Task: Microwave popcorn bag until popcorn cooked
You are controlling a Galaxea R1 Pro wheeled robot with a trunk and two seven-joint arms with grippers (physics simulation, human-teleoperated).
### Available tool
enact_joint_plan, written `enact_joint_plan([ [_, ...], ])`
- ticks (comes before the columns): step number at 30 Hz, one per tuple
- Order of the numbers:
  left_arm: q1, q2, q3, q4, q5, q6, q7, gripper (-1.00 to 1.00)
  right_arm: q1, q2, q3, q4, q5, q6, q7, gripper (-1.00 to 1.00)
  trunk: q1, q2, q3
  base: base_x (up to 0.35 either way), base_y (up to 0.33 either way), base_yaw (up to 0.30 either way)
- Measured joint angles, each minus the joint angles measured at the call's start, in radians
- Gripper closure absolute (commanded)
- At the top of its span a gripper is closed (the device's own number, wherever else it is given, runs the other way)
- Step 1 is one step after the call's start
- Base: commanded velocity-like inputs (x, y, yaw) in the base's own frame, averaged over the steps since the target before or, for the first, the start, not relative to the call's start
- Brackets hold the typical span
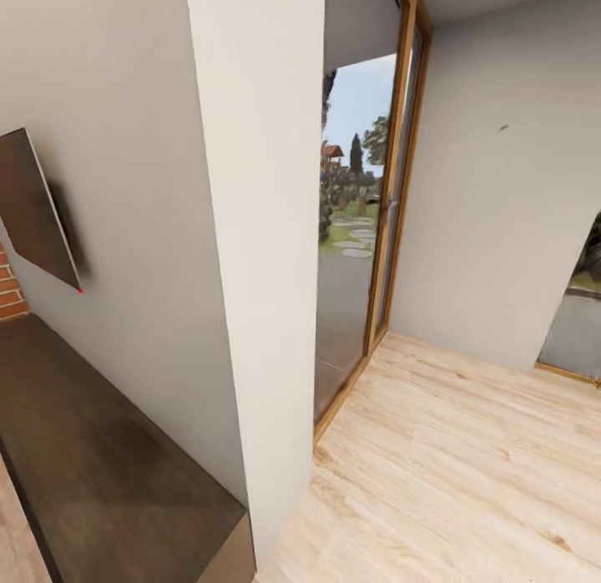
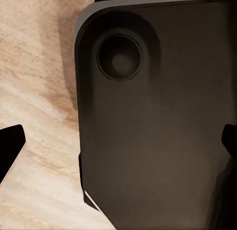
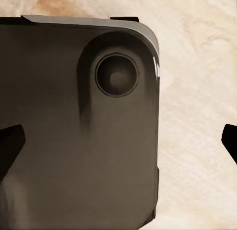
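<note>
a: head view?
b: white pillar point(image 1: 259, 232) mid frame, glass door point(image 1: 363, 224) with wood frame right of it, garden outside. pale wood floor point(image 1: 451, 474) lower right. dark cabinet point(image 1: 100, 466) lower left, dark panel point(image 1: 33, 207) on the wall above it, brick point(image 1: 8, 286) at left edge.
a: end effectors?
b: left end effector point(image 2: 118, 146) fingertips at both frame edges, wide apart, holding nothing. right end effector point(image 3: 118, 143) same. both over the dark robot base point(image 2: 158, 121) and floor.
a: popcorn bag, microwave?
b: can't place either from here.
</note>
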Motion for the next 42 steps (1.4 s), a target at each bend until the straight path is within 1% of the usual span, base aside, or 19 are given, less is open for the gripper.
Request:
enact_joint_plan([
  [7, 0.0, 0.0, 0.0, 0.0, 0.0, 0.0, 0.0, -1.0, 0.0, -0.001, -0.001, 0.001, 0.0, -0.001, 0.001, -1.0, 0.0, 0.0, 0.003, 0.0, 0.0, -0.29],
  [14, 0.0, 0.0, 0.0, 0.0, 0.0, 0.0, 0.0, -1.0, 0.0, -0.002, -0.019, 0.001, 0.0, 0.0, 0.009, -1.0, 0.0, 0.0, 0.003, 0.0, 0.0, -0.291],
  [39, 0.0, 0.0, 0.0, 0.0, 0.0, 0.0, 0.0, -1.0, 0.0, 0.0, -0.021, 0.01, 0.0, -0.013, 0.0, -1.0, 0.0, 0.0, 0.003, 0.0, 0.0, -0.295],
  [42, 0.0, 0.0, 0.0, 0.0, 0.0, 0.0, 0.0, -1.0, 0.0, 0.0, -0.02, 0.01, 0.0, -0.028, 0.0, -1.0, 0.0, 0.0, 0.003, 0.0, 0.0, -0.295],
])
